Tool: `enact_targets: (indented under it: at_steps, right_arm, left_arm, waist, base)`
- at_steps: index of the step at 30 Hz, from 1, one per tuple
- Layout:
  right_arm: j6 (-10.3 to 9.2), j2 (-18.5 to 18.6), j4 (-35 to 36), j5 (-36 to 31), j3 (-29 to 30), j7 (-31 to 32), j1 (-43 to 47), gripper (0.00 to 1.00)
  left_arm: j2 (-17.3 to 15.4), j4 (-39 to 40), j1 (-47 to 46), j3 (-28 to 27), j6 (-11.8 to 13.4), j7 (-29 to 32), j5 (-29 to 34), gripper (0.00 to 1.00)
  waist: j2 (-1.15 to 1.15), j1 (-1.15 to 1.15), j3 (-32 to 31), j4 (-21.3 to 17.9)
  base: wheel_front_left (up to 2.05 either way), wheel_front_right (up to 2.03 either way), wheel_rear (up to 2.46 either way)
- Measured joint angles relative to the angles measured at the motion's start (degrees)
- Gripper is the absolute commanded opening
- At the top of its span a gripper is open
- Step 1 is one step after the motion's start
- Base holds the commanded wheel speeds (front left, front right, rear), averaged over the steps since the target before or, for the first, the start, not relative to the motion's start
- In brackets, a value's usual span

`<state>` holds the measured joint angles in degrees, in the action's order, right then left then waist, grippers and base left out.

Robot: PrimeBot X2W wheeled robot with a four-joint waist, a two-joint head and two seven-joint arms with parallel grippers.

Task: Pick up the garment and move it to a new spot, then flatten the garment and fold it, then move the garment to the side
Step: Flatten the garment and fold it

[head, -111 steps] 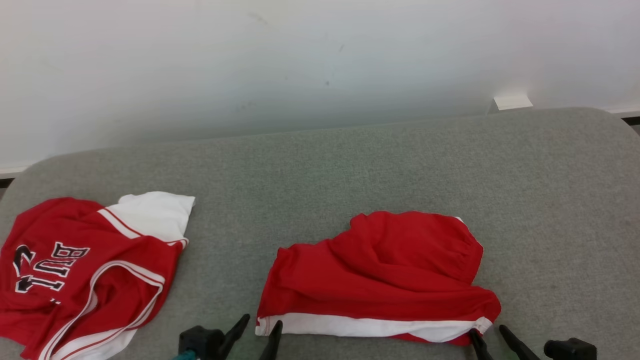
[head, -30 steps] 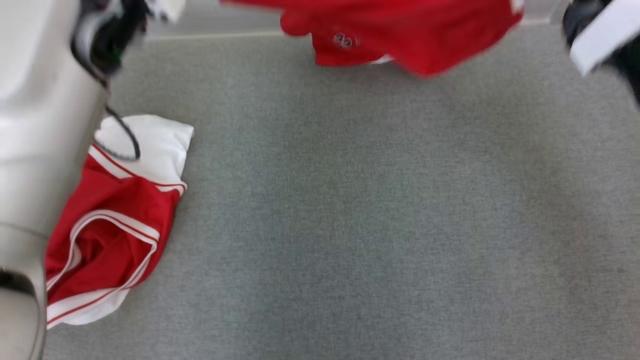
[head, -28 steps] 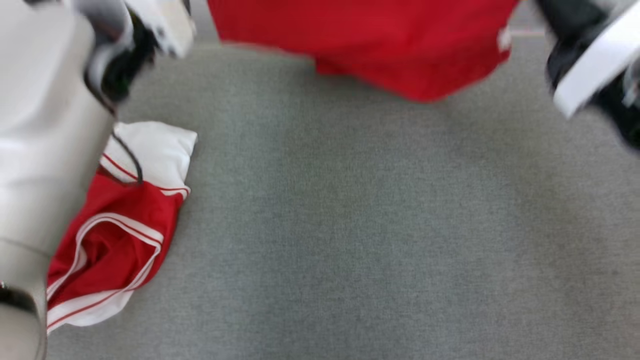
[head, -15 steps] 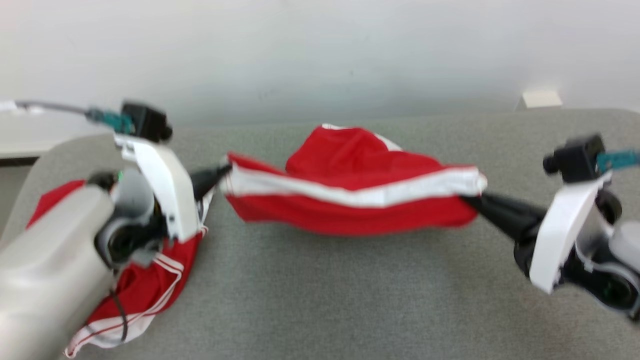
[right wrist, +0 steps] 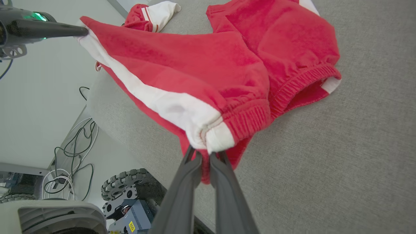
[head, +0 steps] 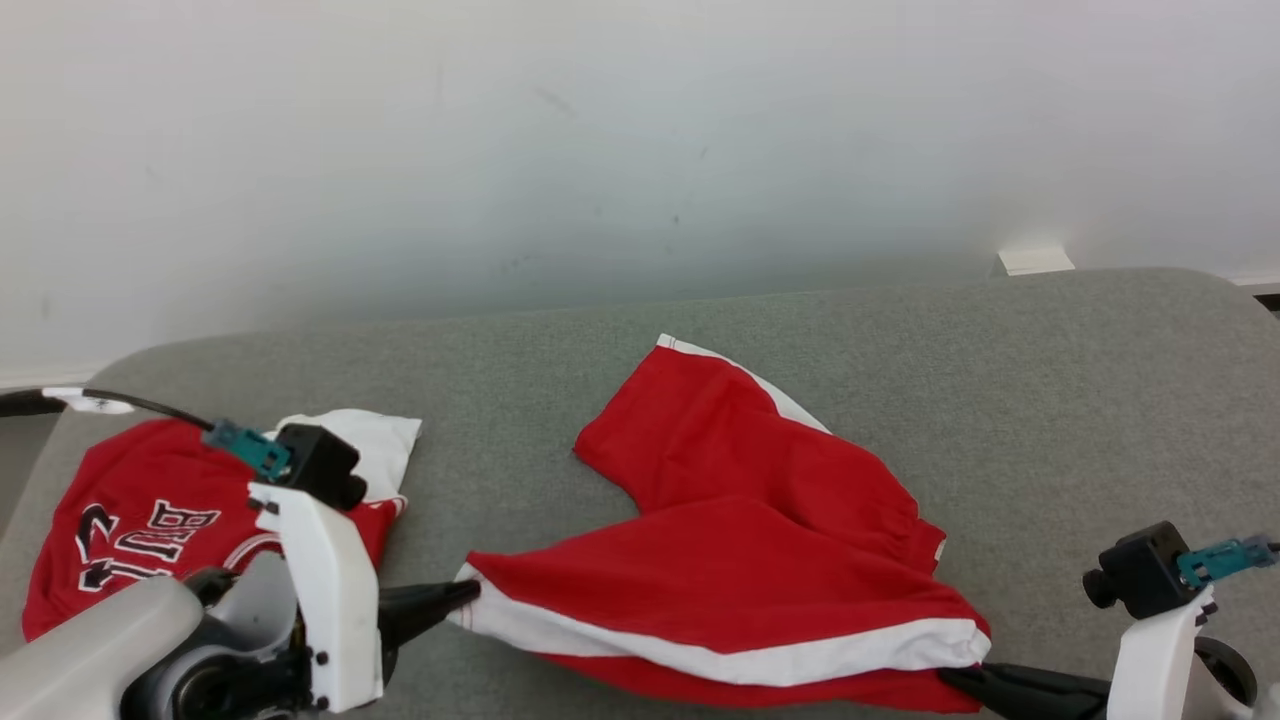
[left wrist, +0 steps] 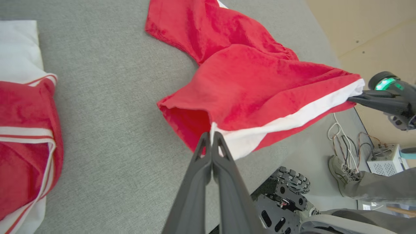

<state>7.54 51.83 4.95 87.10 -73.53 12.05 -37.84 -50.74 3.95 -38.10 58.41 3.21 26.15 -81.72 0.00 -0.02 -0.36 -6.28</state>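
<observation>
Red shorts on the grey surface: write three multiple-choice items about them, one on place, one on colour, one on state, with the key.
1. In the head view, the lettered jersey lies where from the red shorts? A on top of them. B to their left. C to their right.
2. The stripe along the shorts' held edge is: A black. B blue. C white.
3. The left gripper and right gripper are: A both shut on the shorts. B both open above them. C both resting apart from them.
Key: 1 B, the jersey lies at the grey surface's left end; 2 C, a white band runs between the two grippers; 3 A, each pinches one end of that edge.
</observation>
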Motion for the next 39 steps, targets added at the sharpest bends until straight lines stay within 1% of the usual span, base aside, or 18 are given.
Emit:
enact_targets:
  at_steps: [3,6,10,15,19,20,21,22,25,31,39]
  right_arm:
    - [0.00,0.59,1.79,0.20,0.40,-1.80,0.68,0.00]
    - [0.00,0.43,2.68,0.07,1.80,-4.28,0.66,0.00]
    - [0.00,-0.90,2.77,0.27,4.02,-8.03,0.60,0.00]
    - [0.00,-3.14,0.41,2.71,7.47,-13.92,0.70,0.00]
    - [0.00,-5.89,-1.72,4.48,9.70,-17.64,1.30,0.00]
    - [0.00,-5.89,-1.72,4.48,9.70,-17.64,1.30,0.00]
    - [0.00,-7.88,-1.75,5.98,10.68,-19.00,1.74,0.00]
    - [0.00,-7.88,-1.75,5.98,10.68,-19.00,1.74,0.00]
    - [0.00,-9.65,-3.03,6.11,11.36,-19.80,1.74,0.00]
    - [0.00,-13.36,-4.97,6.09,12.44,-20.17,1.25,0.00]
    - [0.00,-17.96,-8.51,5.61,13.57,-19.69,-1.40,0.00]
  left_arm:
    - [-1.99,3.78,0.85,-0.88,1.88,-0.03,-1.57,0.00]
    - [-3.11,5.08,0.71,-2.15,2.90,-0.30,-1.85,0.00]
    - [-3.07,5.11,-1.50,-4.21,3.22,-1.02,-2.16,0.00]
    - [-2.30,0.69,-5.70,-6.59,2.58,-1.38,-2.03,0.00]
    - [0.43,-4.35,-9.24,-8.59,1.09,-2.94,-1.96,0.00]
    - [0.43,-4.35,-9.24,-8.59,1.09,-2.94,-1.96,0.00]
    - [1.64,-7.32,-10.92,-8.69,0.21,-3.07,-1.05,0.00]
    - [1.64,-7.32,-10.92,-8.69,0.21,-3.07,-1.05,0.00]
    - [3.76,-11.87,-13.54,-8.62,-1.01,-3.28,0.11,0.00]
    - [9.25,-20.67,-20.43,-7.94,-4.10,-3.49,3.52,0.00]
    - [15.91,-33.11,-29.08,-7.44,-6.88,-5.46,7.58,0.00]
  waist:
    - [0.00,0.00,0.79,-0.41]
    - [0.00,0.01,2.14,-0.90]
    - [0.00,0.01,4.49,-1.72]
    - [0.00,0.02,7.88,-2.89]
    - [0.00,0.02,10.87,-4.00]
    - [0.00,0.02,10.87,-4.00]
    - [0.00,0.02,12.34,-4.66]
    - [0.00,0.02,12.34,-4.66]
    - [0.00,0.03,14.38,-5.79]
    - [0.00,0.03,17.83,-8.43]
    - [0.00,0.03,22.43,-11.74]
  base:
    - [0.00,0.00,0.00]
    - [0.00,0.00,0.00]
    - [0.00,0.00,0.00]
    - [0.00,0.00,0.00]
    - [0.00,0.00,0.00]
    - [0.00,0.00,0.00]
    - [0.00,0.00,0.00]
    - [0.00,0.00,0.00]
    - [0.00,0.00,0.00]
    - [0.00,0.00,0.00]
    - [0.00,0.00,0.00]
